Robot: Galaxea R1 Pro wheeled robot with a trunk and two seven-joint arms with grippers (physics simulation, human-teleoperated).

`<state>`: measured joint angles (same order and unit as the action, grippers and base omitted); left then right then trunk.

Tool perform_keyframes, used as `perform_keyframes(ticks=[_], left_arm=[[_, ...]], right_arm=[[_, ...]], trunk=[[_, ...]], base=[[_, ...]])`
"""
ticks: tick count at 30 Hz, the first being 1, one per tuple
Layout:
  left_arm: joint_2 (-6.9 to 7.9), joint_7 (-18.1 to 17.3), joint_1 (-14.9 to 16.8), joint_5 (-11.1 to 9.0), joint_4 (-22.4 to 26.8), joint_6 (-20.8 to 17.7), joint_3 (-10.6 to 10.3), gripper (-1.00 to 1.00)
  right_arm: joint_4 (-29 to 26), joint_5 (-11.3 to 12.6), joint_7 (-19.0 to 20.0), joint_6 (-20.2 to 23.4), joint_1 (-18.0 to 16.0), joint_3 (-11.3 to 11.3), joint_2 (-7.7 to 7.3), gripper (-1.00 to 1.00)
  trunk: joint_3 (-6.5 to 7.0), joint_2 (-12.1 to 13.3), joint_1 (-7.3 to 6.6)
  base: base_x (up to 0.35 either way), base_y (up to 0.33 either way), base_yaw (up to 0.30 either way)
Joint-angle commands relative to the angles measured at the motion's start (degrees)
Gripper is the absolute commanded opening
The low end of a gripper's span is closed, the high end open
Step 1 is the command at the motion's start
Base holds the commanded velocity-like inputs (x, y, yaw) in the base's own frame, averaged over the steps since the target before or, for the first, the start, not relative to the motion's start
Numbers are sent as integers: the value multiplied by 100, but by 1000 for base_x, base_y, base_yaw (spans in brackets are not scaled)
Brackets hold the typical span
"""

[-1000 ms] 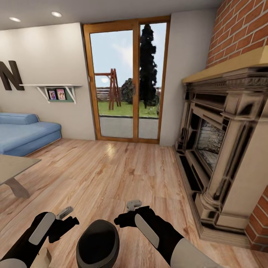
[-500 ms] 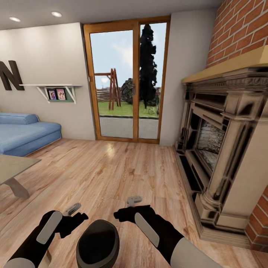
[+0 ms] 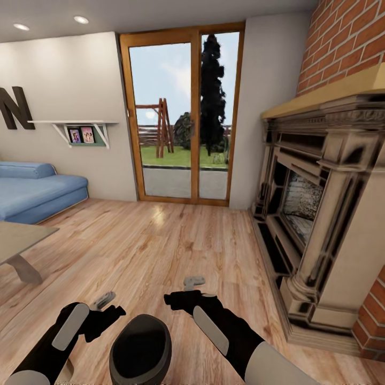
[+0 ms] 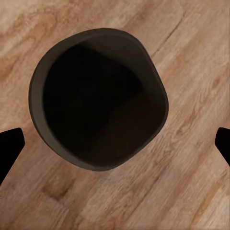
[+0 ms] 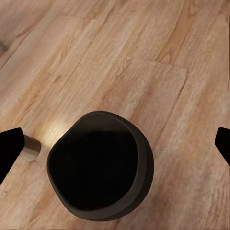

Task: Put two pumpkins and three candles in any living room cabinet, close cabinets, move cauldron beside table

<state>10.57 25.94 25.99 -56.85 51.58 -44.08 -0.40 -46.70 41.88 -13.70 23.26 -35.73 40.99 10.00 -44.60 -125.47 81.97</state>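
Wood floor (image 3: 160,246) underfoot, with one cauldron (image 3: 140,350) standing upright low between both arms. Left gripper (image 3: 104,300) and right gripper (image 3: 193,280) spread wide, holding nothing. Risk, by judgement: a lopsided squeeze tipping or skating the round pot. Farther out: one table (image 3: 18,238) corner, one fireplace (image 3: 321,214), one sofa (image 3: 37,190).

Bare floor (image 3: 160,240) lies open ahead of you; the fireplace (image 3: 321,214) walls off the frame's right, the desk (image 3: 18,240) its left edge.
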Motion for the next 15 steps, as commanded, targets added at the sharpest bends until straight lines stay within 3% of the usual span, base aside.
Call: perform_keyframes(ticks=[1, 15], left_arm=[[4, 56, 2, -59, 5, -7, -4, 100], [6, 83, 2, -29, -60, 118, -4, 100]], right_arm=[[-6, 57, -53, -6, -5, 16, 0, 100], [281, 76, -53, -181, -5, 39, 0, 100]], trunk=[[-25, -45, 22], [-276, -606, 329]], base=[[0, 0, 0], [0, 0, 0]])
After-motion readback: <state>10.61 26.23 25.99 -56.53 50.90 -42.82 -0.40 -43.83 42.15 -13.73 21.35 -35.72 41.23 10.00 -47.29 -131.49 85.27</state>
